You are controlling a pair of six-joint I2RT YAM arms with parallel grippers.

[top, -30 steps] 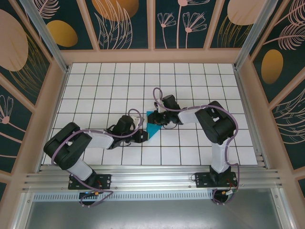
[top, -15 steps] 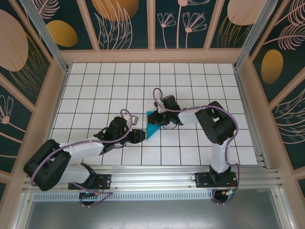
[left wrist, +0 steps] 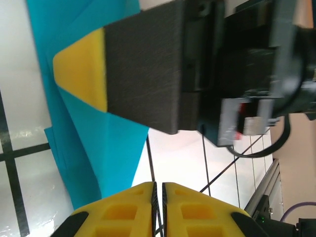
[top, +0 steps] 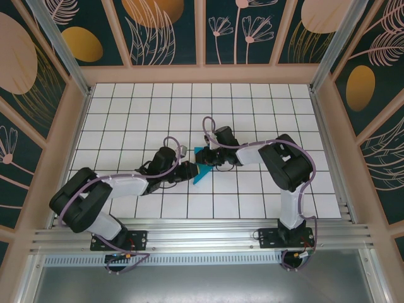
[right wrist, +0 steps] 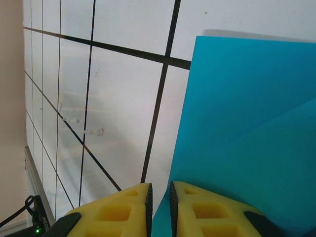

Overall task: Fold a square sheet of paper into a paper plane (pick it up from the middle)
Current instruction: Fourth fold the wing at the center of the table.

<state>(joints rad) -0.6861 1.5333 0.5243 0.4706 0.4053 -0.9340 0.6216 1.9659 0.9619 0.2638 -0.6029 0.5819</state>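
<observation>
The square sheet of paper (top: 202, 166) is a creased, folded teal shape lying flat on the white grid table, with layered flaps in the left wrist view (left wrist: 98, 143). My right gripper (top: 208, 158) rests on its upper part, jaws nearly together and straddling the paper's left edge (right wrist: 247, 123), with nothing clamped. One of its dark fingers (left wrist: 143, 69), with a yellow tip, lies across the teal. My left gripper (top: 192, 170) sits at the sheet's lower-left edge. It is slightly open, and only the table shows through the slit.
The gridded table (top: 252, 113) is ringed by wooden frame walls (top: 202, 74). An aluminium rail (top: 202, 240) runs along the near edge by both arm bases. The right arm's cable (top: 205, 123) loops just above the paper.
My left gripper drew back to the left, opened a little, then came forward to the paper's edge. The right gripper and the paper stayed put.
</observation>
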